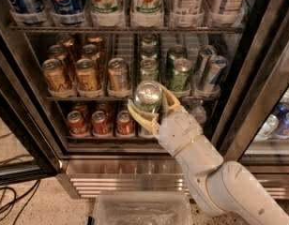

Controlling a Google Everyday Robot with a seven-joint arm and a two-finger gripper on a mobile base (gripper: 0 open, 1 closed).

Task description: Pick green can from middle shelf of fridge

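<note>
My gripper [148,106] is shut on the green can [148,95], whose silver lid and pull tab face the camera. It holds the can in front of the middle shelf [88,98] of the fridge [250,86], just outside the front lip and low in the centre lanes. The cream fingers [137,117] wrap both sides of the can. More dark green cans [180,75] stand in the lane to the right, and paler green cans [148,70] stand behind the held one.
Gold-orange cans [86,74] fill the shelf's left lanes and slim silver-blue cans [209,71] the right. Tall bottles [147,1] stand above, red cans [98,122] below. A clear plastic bin [140,210] lies on the floor before the louvred base [111,175]. Cables [8,205] trail at left.
</note>
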